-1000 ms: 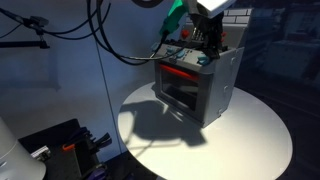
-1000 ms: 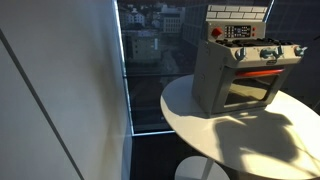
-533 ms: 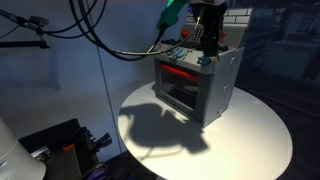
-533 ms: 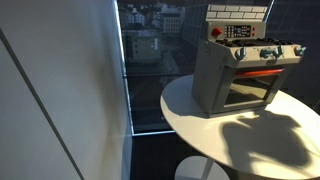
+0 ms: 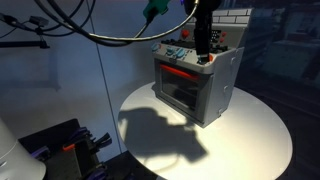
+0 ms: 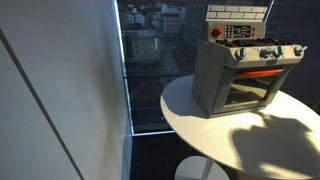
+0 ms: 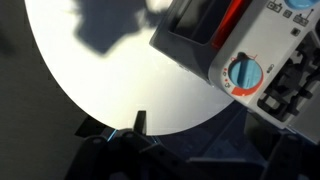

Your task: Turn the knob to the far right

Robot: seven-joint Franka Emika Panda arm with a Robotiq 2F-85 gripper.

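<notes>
The silver toy stove (image 5: 195, 85) stands on the round white table (image 5: 250, 130). Its front knob row runs under the top edge, and the knob (image 5: 203, 61) (image 6: 296, 50) is the pale one at the row's right end. In an exterior view my dark gripper (image 5: 203, 50) hangs tilted just above that end of the row, close to the knob. In the wrist view my gripper (image 7: 215, 150) is open. One finger (image 7: 138, 121) stands at the left over the table edge, with nothing between the jaws. I cannot make out the knob there.
A round blue dial with a red rim (image 7: 243, 72) sits on the stove's front panel (image 6: 238, 22). Dark equipment (image 5: 60, 145) lies low beside the table. A window (image 6: 150, 60) stands behind the stove. Cables (image 5: 100, 35) hang from the arm.
The jaws have opened and let go at the knob row. The arm's upper part with its green piece has swung up and to the left, and its shadow on the table has shifted.
</notes>
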